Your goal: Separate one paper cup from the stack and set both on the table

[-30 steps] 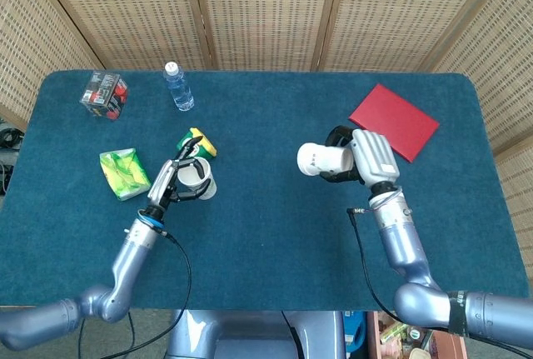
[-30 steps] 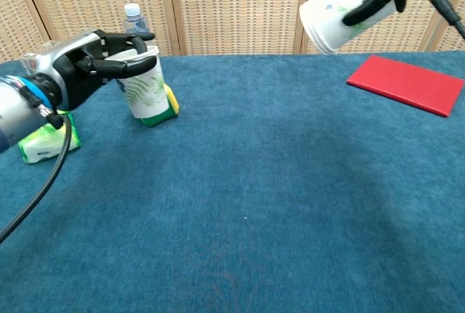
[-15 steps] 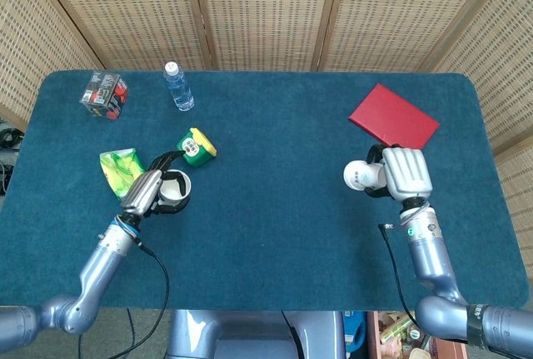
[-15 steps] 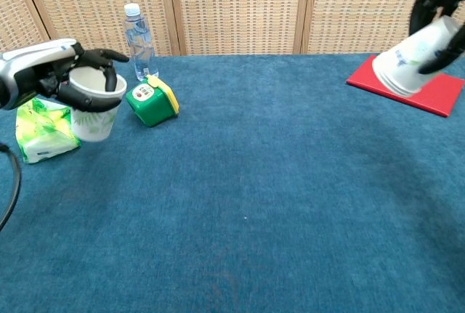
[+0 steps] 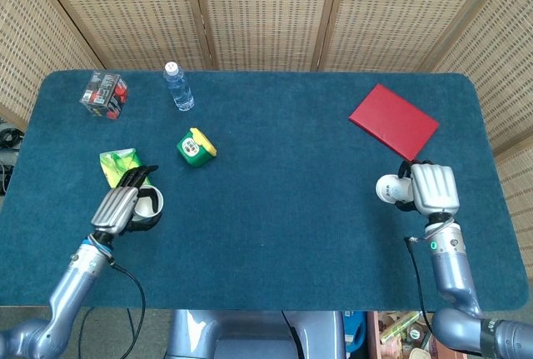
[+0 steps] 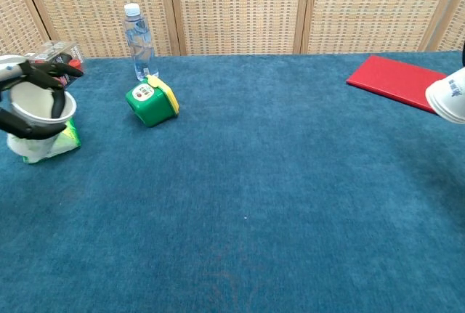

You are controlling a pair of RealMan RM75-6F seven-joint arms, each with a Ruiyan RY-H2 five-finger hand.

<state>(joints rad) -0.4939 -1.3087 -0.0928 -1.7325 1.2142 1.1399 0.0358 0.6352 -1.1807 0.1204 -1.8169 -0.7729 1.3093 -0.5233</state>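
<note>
My left hand (image 5: 121, 206) grips a white paper cup (image 5: 150, 206) upright, mouth up, low over the left part of the table; the chest view shows that cup (image 6: 38, 113) at the far left with dark fingers (image 6: 49, 73) curled round its rim. On the right my right hand (image 5: 433, 189) holds a second white paper cup (image 5: 390, 190) tilted on its side, mouth pointing left. In the chest view only that cup's end (image 6: 448, 96) shows at the right edge; the hand itself is out of that frame.
A green and yellow packet (image 5: 118, 162) lies just behind the left cup. A green box with a yellow side (image 5: 196, 146), a water bottle (image 5: 178, 87) and a small dark carton (image 5: 104, 93) stand further back. A red book (image 5: 393, 120) lies at the back right.
Both hands have drawn apart and toward the table's front edge, each with its cup: the left cup moved left past the green box, the right cup moved right and nearer, in front of the red book.
</note>
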